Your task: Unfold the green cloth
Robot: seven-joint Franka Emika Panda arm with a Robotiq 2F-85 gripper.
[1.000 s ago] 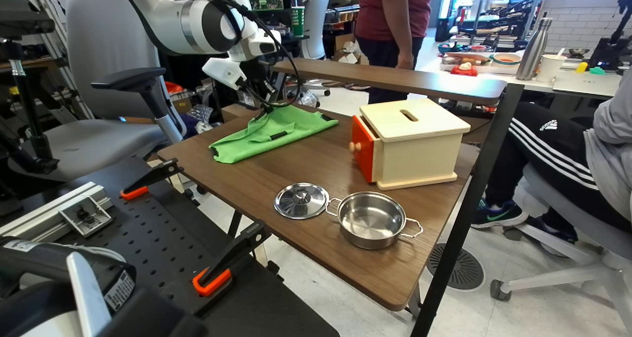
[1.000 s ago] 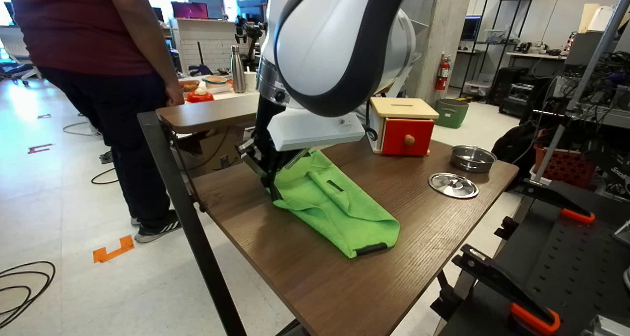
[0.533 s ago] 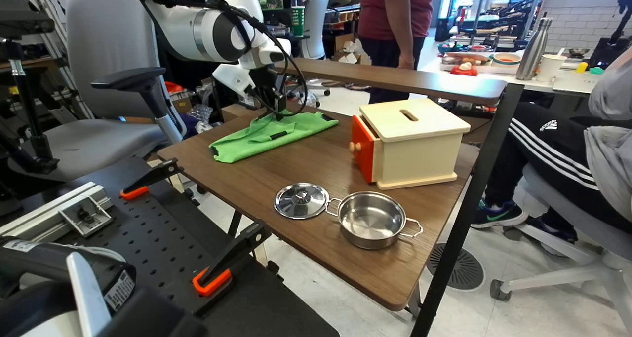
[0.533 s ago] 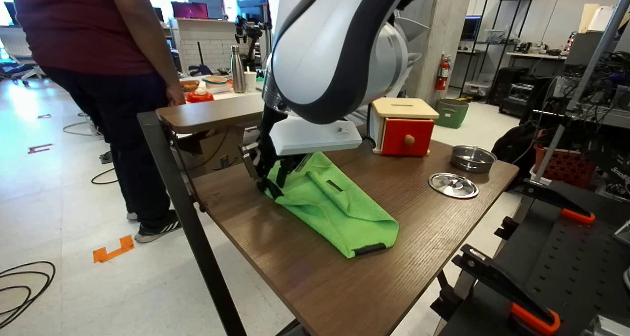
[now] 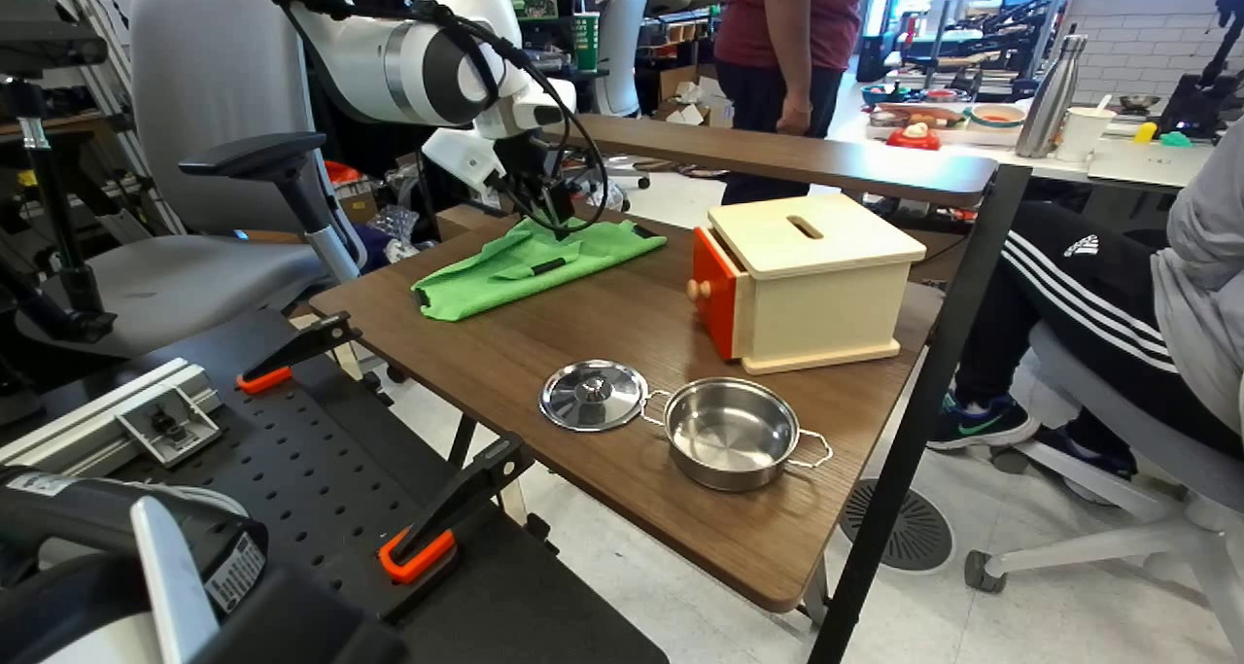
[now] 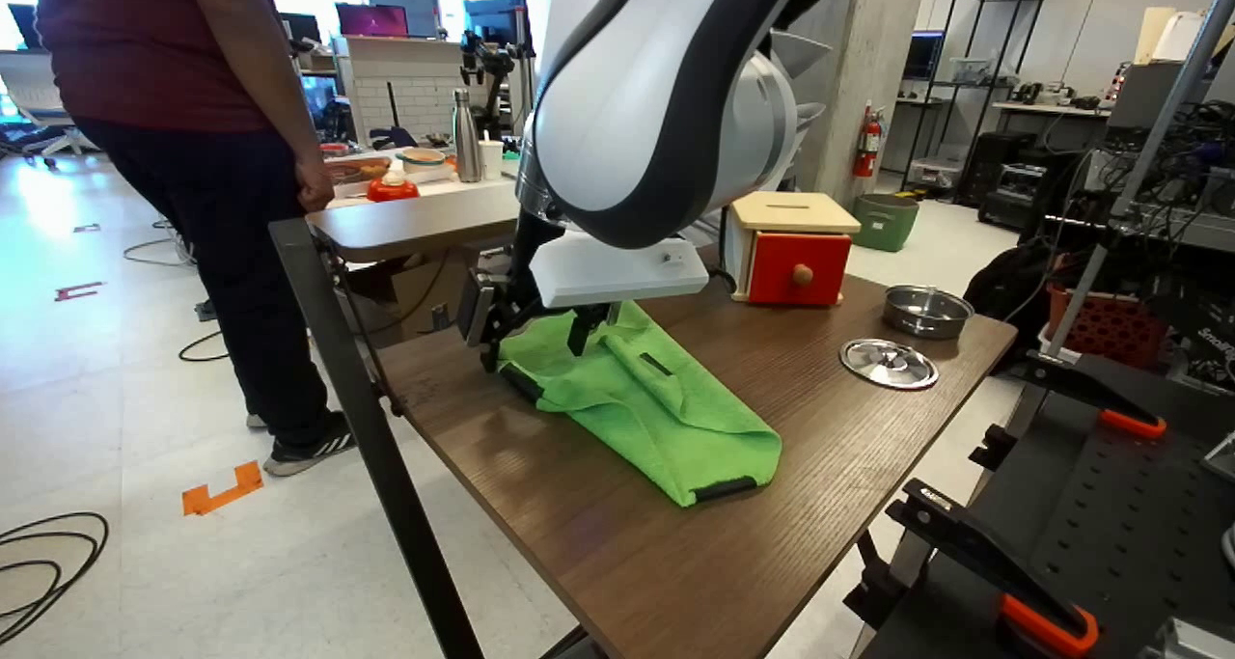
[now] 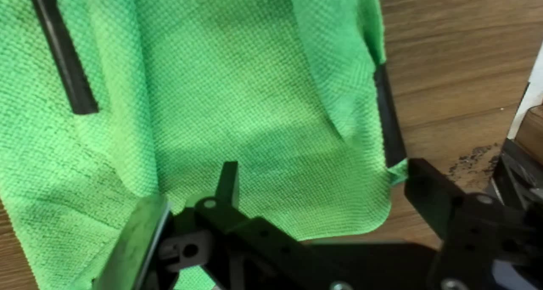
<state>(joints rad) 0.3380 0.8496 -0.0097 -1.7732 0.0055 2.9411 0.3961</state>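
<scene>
The green cloth (image 6: 666, 418) lies creased and partly folded over on the brown table, with black strips along its edges and a flap on top, in both exterior views. From above in the wrist view, the cloth (image 7: 254, 90) fills most of the left and middle. My gripper (image 7: 321, 173) is open over the cloth's edge, its fingers wide apart. One finger (image 7: 229, 179) stands over the fabric, the other just beyond a black-striped edge, where a small cloth tip meets it. Nothing is pinched between them. In an exterior view the gripper (image 6: 535, 350) is low at the cloth's end.
A wooden box (image 5: 826, 295) with a red drawer stands on the table (image 5: 515, 372). A steel pot (image 5: 731, 431) and its lid (image 5: 593, 395) lie near it. A raised brown shelf (image 5: 768, 154) runs along one side. A person (image 6: 193, 157) stands close by.
The fingers, close together at the cloth's edge a second ago, have spread apart and let go of it. The hand has shifted slightly, and the black-striped edge shows more. The standing person has moved a little.
</scene>
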